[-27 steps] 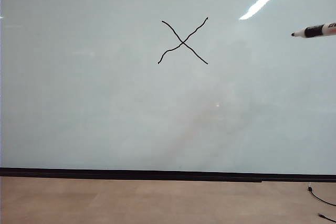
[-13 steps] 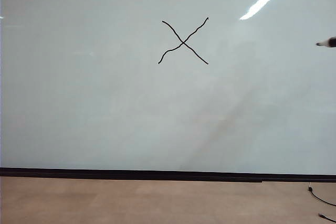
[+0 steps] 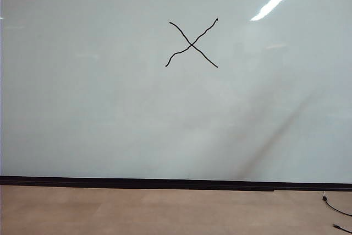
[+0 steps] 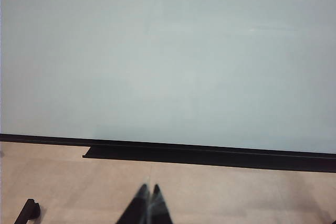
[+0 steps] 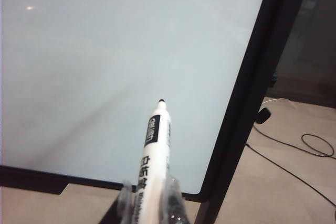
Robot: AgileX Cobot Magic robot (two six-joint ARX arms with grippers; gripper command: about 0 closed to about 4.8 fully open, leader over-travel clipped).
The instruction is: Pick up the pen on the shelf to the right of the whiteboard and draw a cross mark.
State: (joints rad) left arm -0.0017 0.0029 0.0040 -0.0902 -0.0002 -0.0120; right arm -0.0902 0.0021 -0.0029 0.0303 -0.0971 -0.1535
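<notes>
Pen point(image 5: 155, 156) held in the right gripper point(image 5: 149, 195), tip pointing at the whiteboard point(image 5: 105, 51) near its right edge.
Its white barrel rises between the clear fingertips point(image 5: 173, 200), which grasp it, black tip short of the glossy surface beside the dark frame. The cross mark point(image 3: 191, 43) sits in the board's upper middle, drawn in two wavy black lines. The left gripper point(image 4: 148, 192), its fingers pressed together and holding nothing, hangs low above the floor point(image 3: 137, 210) before the board's bottom strip point(image 3: 137, 182).
</notes>
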